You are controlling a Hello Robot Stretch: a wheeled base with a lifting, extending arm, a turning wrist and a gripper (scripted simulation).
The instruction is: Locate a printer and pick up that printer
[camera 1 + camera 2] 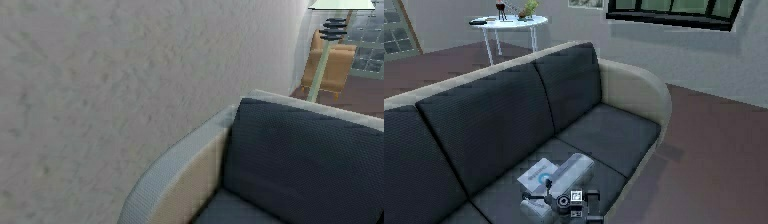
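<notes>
A light grey boxy thing (pixel 552 173), possibly the printer, lies on the sofa's dark seat cushion near the arm side view's bottom middle. My gripper (pixel 544 206) shows just below it, left of the small white marked squares (pixel 574 197). The grey thing lies on the cushion right at the gripper's far end, so I cannot tell whether the gripper holds anything.
The sofa (pixel 646 92) has a pale frame and dark cushions; its arm and a cushion (pixel 300 160) sit close ahead beside a rough wall (pixel 100 90). A floor lamp (pixel 325 60) and a tan chair (pixel 330 65) stand beyond. A round white table (pixel 504 26) stands behind the sofa.
</notes>
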